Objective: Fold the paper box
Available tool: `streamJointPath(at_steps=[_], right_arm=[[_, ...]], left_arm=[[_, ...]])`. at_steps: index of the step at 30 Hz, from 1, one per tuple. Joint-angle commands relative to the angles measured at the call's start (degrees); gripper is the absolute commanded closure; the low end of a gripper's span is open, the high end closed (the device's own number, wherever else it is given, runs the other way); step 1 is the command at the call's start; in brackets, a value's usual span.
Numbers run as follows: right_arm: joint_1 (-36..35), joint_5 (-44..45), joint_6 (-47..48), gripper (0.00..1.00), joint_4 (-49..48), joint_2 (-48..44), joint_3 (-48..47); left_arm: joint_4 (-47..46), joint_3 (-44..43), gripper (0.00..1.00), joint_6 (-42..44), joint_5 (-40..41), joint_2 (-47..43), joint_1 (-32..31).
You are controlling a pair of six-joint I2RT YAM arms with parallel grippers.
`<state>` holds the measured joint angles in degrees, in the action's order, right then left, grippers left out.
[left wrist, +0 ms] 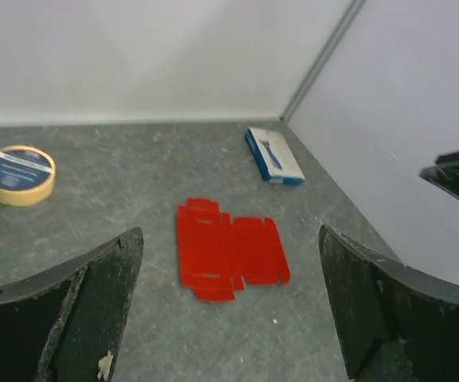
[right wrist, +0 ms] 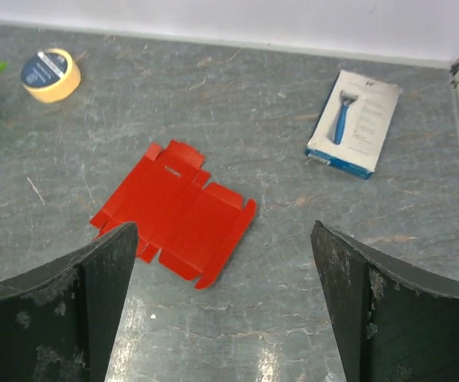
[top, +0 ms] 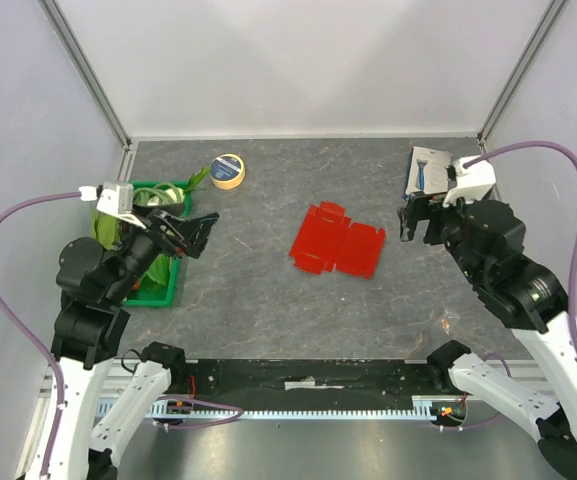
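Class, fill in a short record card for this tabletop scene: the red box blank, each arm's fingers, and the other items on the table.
task item: paper box, red, lying flat and unfolded mid-table
left arm: left fingers open, holding nothing, apart from the box
right arm: right fingers open, holding nothing, apart from the box
far left: tape roll, lying flat
far right: white-and-blue box, lying flat
left edge: green bin, beneath the left arm
progress: no fold made yet
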<state>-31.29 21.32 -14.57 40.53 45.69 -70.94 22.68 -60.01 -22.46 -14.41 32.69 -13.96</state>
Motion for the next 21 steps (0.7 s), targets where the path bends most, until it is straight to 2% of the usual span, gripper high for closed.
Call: streamJointPath(at_steps=[1, 6, 9, 12, 13, 14, 16, 21], right_arm=[[-0.18, -5.05, -2.13, 0.02, -4.22, 3.70, 3.77], [-0.09, -6.56, -5.72, 0.02, -10.55, 6.16, 10.98], [2.01, -9.44, -7.75, 0.02, -12.58, 11.86, 13.71], [12.09, -26.10, -12.56, 0.02, -18.63, 16.87, 18.97], [18.91, -30.42, -14.16, 0.02, -22.91, 18.10, 22.73], [21.42, -35.77, -15.13, 0.02, -24.35, 20.99, 24.08], [25.64, -36.35, -16.19, 0.02, -26.98, 23.64, 26.62], [32.76, -45.14, -18.83, 0.04, -36.20, 32.52, 31.73]], left_arm=[[-1.31, 3.58, 0.04, -2.85, -9.57, 2.29, 0.24], [-4.65, 9.45, 0.06, -7.07, -17.12, 4.75, 0.25], [-8.16, 13.94, 0.08, -10.75, -20.99, 4.84, 0.16], [-11.68, 19.30, 0.08, -14.97, -23.89, 4.05, -0.02], [-12.39, 20.62, 0.09, -16.72, -24.51, 3.09, -0.28], [-13.18, 23.24, 0.09, -17.35, -25.04, 2.39, -0.37], [-13.45, 25.54, 0.09, -18.40, -25.57, 0.03, -0.63], [-15.29, 33.28, 0.09, -21.92, -27.24, -3.86, -0.81]])
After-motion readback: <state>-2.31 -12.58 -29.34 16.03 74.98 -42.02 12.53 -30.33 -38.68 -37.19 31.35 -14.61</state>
